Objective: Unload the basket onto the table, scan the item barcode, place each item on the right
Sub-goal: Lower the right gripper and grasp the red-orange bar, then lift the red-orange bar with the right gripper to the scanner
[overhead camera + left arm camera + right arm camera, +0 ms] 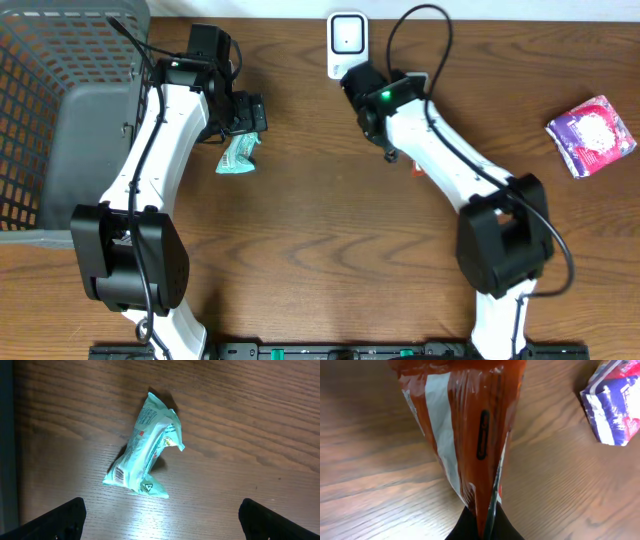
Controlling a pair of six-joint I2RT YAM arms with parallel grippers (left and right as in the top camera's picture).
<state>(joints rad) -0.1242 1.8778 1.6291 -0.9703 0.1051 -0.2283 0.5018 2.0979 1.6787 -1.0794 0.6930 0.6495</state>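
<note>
1. basket (40,100) fills the left edge; one scanner (347,40) sits at the far edge; open table (330,230) lies between the arms.
2. three items: green packet (145,447), purple packet (592,135) near the right edge, red bag (470,425).
3. left gripper (162,517) is spread wide above the green packet, apart from it.
4. right gripper (482,529) pinches the bag, close by the scanner.

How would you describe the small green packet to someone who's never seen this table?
Start at the grey basket at the far left; just right of it, under the open left gripper, lies the green packet. It is the only pale green, crumpled wrapper, with a barcode at one end; the other loose packet, far right, is purple and white.
</note>
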